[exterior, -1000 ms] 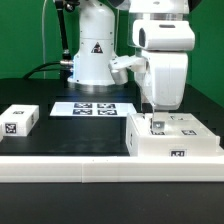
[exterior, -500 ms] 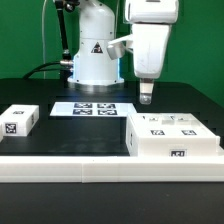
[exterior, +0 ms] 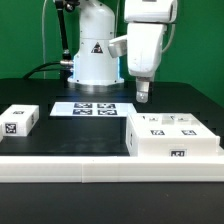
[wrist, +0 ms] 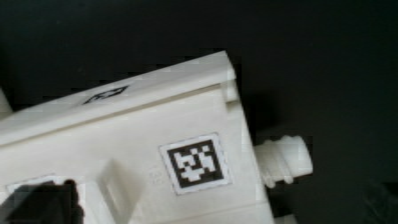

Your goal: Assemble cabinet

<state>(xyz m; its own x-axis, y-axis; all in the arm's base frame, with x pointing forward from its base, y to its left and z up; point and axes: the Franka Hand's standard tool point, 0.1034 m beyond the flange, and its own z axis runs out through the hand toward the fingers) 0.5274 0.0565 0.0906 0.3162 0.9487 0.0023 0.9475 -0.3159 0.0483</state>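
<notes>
— Lifting away already?
— Yes. My hand (exterior: 143,96) has risen off the body (exterior: 172,141), jaws wide, holding nothing. The body sits by the surface's (exterior: 90,135) near edge, toward the exterior view's right corner. That step looks done; the panel (exterior: 20,120) at the opposite corner likely comes next.

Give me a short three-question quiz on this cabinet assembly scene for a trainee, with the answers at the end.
1. True or false: the robot's hand hangs open and empty above the white plastic box body.
2. Where is the small white tagged panel? A: on the box body. B: at the exterior view's left, apart from the box body. C: in the hand.
3. How many square tags show on the thin flat white marker board?
Key: 1 true; 2 B; 3 four.
</notes>
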